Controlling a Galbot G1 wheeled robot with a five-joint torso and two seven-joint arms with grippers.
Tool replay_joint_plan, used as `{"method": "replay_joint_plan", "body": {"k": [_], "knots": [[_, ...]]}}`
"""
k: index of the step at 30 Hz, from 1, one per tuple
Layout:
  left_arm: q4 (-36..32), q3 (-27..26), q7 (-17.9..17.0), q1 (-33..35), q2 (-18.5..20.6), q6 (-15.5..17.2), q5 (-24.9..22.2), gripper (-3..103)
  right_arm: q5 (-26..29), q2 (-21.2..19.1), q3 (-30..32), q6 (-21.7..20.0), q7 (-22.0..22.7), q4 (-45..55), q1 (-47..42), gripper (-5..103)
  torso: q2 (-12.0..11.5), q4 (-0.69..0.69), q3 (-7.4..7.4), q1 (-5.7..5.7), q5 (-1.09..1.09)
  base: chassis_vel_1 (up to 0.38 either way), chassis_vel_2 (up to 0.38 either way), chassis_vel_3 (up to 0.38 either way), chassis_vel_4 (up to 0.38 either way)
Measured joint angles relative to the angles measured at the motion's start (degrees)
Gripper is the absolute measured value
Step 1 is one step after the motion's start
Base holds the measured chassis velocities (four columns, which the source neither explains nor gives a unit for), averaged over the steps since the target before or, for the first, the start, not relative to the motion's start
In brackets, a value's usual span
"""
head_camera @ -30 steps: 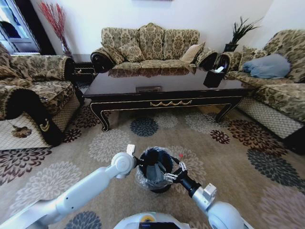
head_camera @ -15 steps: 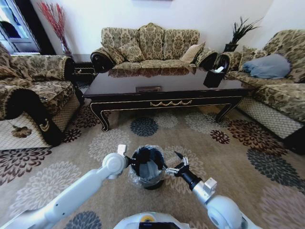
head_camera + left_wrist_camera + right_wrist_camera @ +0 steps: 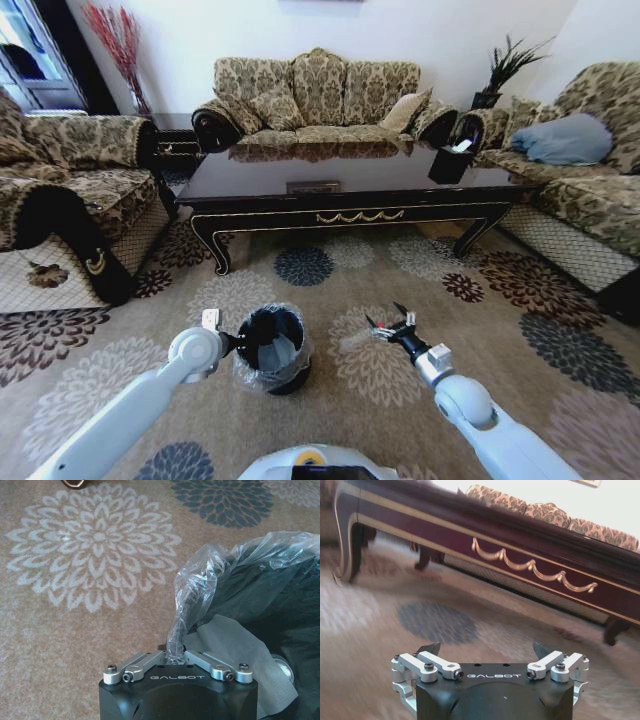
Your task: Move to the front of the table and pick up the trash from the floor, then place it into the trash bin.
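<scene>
My left gripper is clenched on the rim and clear plastic liner of the small round black trash bin, pinching a bunched fold of the bag; over the last second it has dragged the bin from in front of me, between both arms, off to my left side on the beige flower-medallion carpet floor. My right gripper was right at the bin's rim a second ago; now it is pulled away to the right, well apart from the bin, fingers spread and carrying nothing, hovering over a pale medallion and facing the long dark-brown glossy coffee table with the gold ornament on its front rail. Crumpled white paper sits inside the bin against the liner, so I judge at least that piece of trash is deposited. A clear plastic bottle with a red cap is visible on the carpet between me and the tabletop's front rail from the head view, and small bits could be hidden. Read: drop is done, right arm is clear, bin is being repositioned. Risk: liner is thin, and the pinch could pull the bag off the rim.
</scene>
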Motion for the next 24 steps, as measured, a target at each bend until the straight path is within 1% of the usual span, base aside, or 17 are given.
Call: {"method": "replay_joint_plan", "body": {"k": [1, 2, 3, 5, 6, 9, 11, 12, 13, 15, 16, 17, 19, 20, 21, 24], "knots": [[0.0, 0.0, 0.0, 0.0, 0.0, 0.0, 0.0, 0, 0.0, 0.0, 0.0, 0.0, 0.0, 0.0, 0.0, 100, 0.0, 0.00, 0.00, 0.00, 0.00, 0.000, 0.000, 0.000, 0.000], [0.2, -0.2, 0.3, 0.2, 0.1, 0.0, 0.2, 0, -2.2, 0.2, -0.1, 1.0, -0.1, -2.2, 0.6, 100, 0.0, -0.02, 0.00, 0.00, 0.02, 0.000, 0.000, 0.000, 0.000], [0.3, -0.6, 0.6, 0.7, 0.1, 0.0, 0.5, 0, -5.0, 0.6, -0.3, 2.3, -0.2, -5.8, 1.8, 100, 0.0, 0.01, 0.00, 0.00, 0.01, 0.000, 0.000, 0.000, 0.000], [0.3, -1.6, 0.9, 1.7, 0.2, 0.0, 0.8, 0, -8.0, 1.1, -1.5, 3.7, -0.7, -11.7, 4.0, 100, 0.0, 0.03, 0.00, 0.00, 0.01, 0.000, 0.000, 0.000, 0.000], [0.3, -1.6, 0.9, 1.7, 0.2, 0.0, 0.8, 0, -8.0, 1.1, -1.5, 3.7, -0.7, -11.7, 4.0, 100, 0.0, 0.03, 0.00, 0.00, 0.01, 0.000, 0.000, 0.000, 0.000], [0.1, -2.3, 1.0, 2.4, 0.3, 0.0, 0.9, 0, -8.9, 1.5, -3.1, 3.8, -1.0, -16.9, 6.9, 100, 0.0, 0.02, 0.00, 0.00, 0.02, 0.000, 0.000, 0.000, 0.000], [-0.1, -2.3, 1.0, 2.5, 0.2, 0.0, 0.9, 0, -11.1, 2.0, -4.5, 3.6, -0.7, -20.4, 9.8, 100, 0.0, 0.01, 0.00, 0.00, 0.01, 0.000, 0.000, 0.000, 0.000], [-0.1, -2.3, 1.0, 2.5, 0.2, 0.0, 0.9, 0, -11.1, 2.0, -4.5, 3.6, -0.7, -20.4, 9.8, 100, 0.0, 0.01, 0.00, 0.00, 0.01, 0.000, 0.000, 0.000, 0.000], [-0.2, -2.3, 1.0, 2.5, 0.1, 0.0, 0.9, 0, -12.6, 2.2, -5.0, 3.7, -0.5, -21.7, 11.0, 100, 0.0, 0.01, 0.00, 0.00, 0.02, 0.000, 0.000, 0.000, 0.000], [-0.2, -2.0, 1.0, 2.2, -0.1, 0.0, 0.9, 0, -17.7, 2.9, -6.1, 4.9, -0.1, -25.6, 14.3, 100, 0.0, 0.03, 0.00, 0.00, 0.00, 0.000, 0.000, 0.000, 0.000], [-0.2, -1.8, 0.9, 2.0, -0.2, 0.0, 0.9, 0, -21.8, 3.7, -6.5, 6.4, 0.1, -28.9, 16.3, 100, 0.0, 0.03, 0.00, 0.00, 0.01, 0.000, 0.000, 0.000, 0.000], [-0.2, -1.8, 0.9, 2.0, -0.2, 0.0, 0.9, 0, -21.8, 3.7, -6.5, 6.4, 0.1, -28.9, 16.3, 100, 0.0, 0.03, 0.00, 0.00, 0.01, 0.000, 0.000, 0.000, 0.000], [-0.2, -1.7, 0.8, 1.9, -0.3, 0.0, 0.9, 0, -26.8, 4.6, -6.6, 8.4, 0.2, -32.9, 18.3, 100, 0.0, 0.03, 0.00, 0.00, 0.01, 0.000, 0.000, 0.000, 0.000], [-0.2, -1.7, 0.8, 1.9, -0.3, 0.0, 0.9, 0, -26.8, 4.6, -6.6, 8.4, 0.2, -32.9, 18.3, 100, 0.0, 0.03, 0.00, 0.00, 0.01, 0.000, 0.000, 0.000, 0.000], [-0.3, -1.7, 0.8, 1.9, -0.3, 0.0, 0.9, 0, -30.7, 5.4, -6.6, 9.9, 0.2, -35.6, 19.7, 100, 0.0, 0.01, 0.00, 0.00, 0.00, 0.000, 0.000, 0.000, 0.000], [-0.5, -1.8, 0.7, 2.1, -0.1, 0.0, 0.8, 0, -39.2, 7.5, -6.0, 13.4, 0.2, -42.7, 22.7, 100, 0.0, 0.01, 0.00, 0.00, 0.00, 0.000, 0.000, 0.000, 0.000]]}}
